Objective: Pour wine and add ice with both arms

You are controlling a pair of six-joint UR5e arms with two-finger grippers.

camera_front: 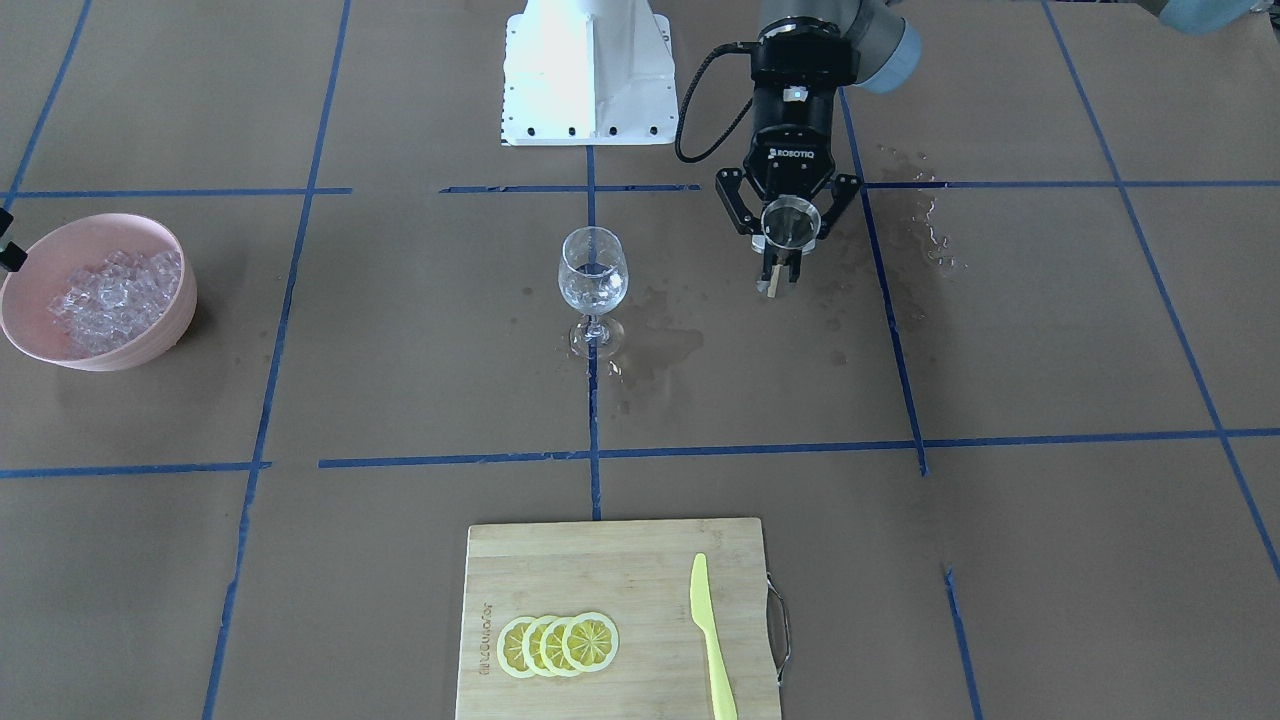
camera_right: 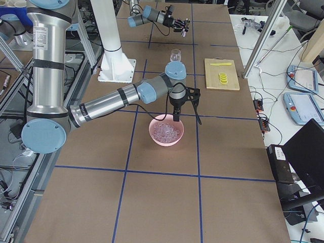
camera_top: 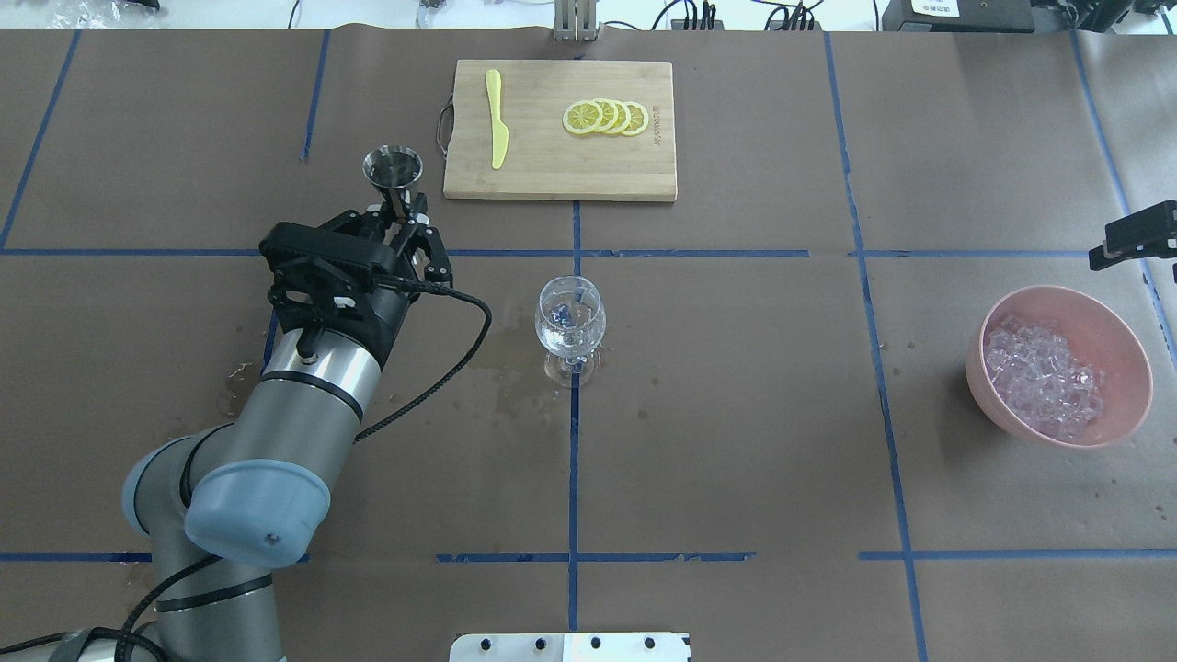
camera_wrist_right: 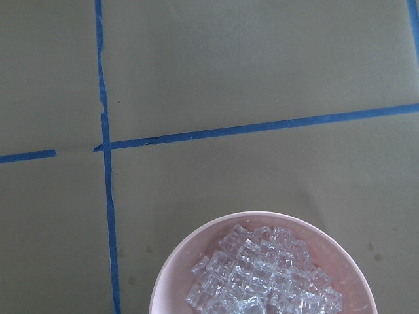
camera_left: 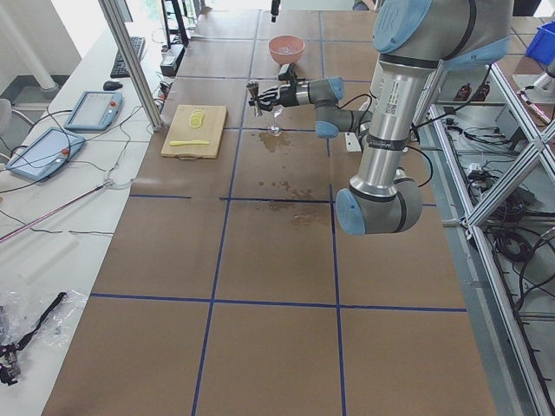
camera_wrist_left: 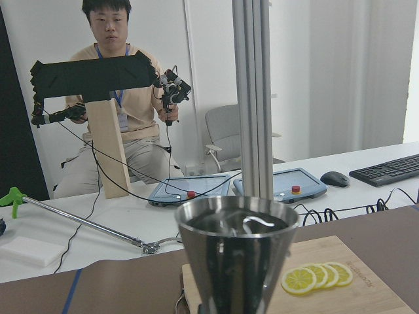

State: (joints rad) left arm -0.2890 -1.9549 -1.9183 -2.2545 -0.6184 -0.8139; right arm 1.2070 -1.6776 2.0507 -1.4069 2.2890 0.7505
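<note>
Left arm [camera_top: 313, 386]: reaches out low and near-horizontal over the brown-paper bench [camera_top: 736, 414], wrist level, pointing away from the base toward the bamboo cutting board [camera_top: 552, 170]. The left gripper [camera_top: 402, 213] is clamped narrow on the waist of a conical stainless-steel jigger [camera_top: 393, 166], which stands upright with its mouth up. Can't tell whether there is liquid in it.

The stemmed clear wine glass [camera_top: 570, 317] stands upright on the bench, apart from that gripper, off to its right and nearer the base. A small amount of clear wine [camera_front: 593, 290] sits in its bowl, and there are wet patches on the paper around its foot.

Right arm [camera_right: 116, 101]: forearm stretched out, wrist bent so the right gripper [camera_right: 176, 117] points straight down above the round pink bowl [camera_top: 1136, 368]. Its jaws are fully open. The clear ice cubes [camera_top: 1044, 382] are heaped in that bowl below the gripper, not touching it.
</note>
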